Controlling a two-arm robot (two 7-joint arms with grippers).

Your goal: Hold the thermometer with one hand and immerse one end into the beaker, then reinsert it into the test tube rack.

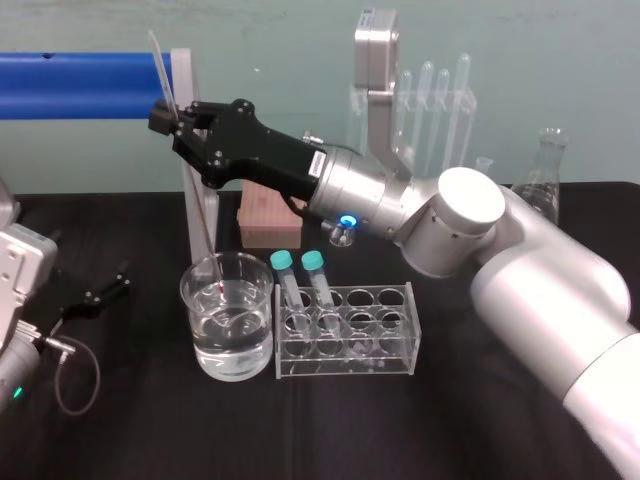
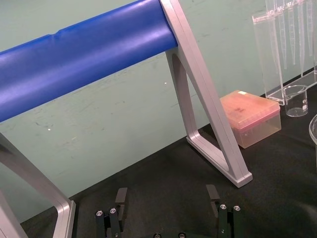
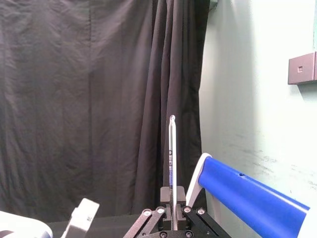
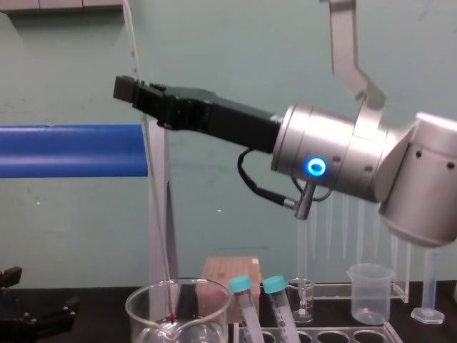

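My right gripper is shut on the thermometer, a long thin glass rod tilted slightly. The rod's lower, red-tipped end sits inside the wide glass beaker, which holds clear liquid. In the chest view the gripper grips the thermometer high above the beaker. The right wrist view shows the thermometer rising from between the fingers. The test tube rack stands right of the beaker with two teal-capped tubes in it. My left gripper rests open at the table's left.
A blue bar on a grey frame stands behind the beaker. A pink tip box, a clear pipette stand and a glass flask sit at the back. A small plastic beaker stands at the right.
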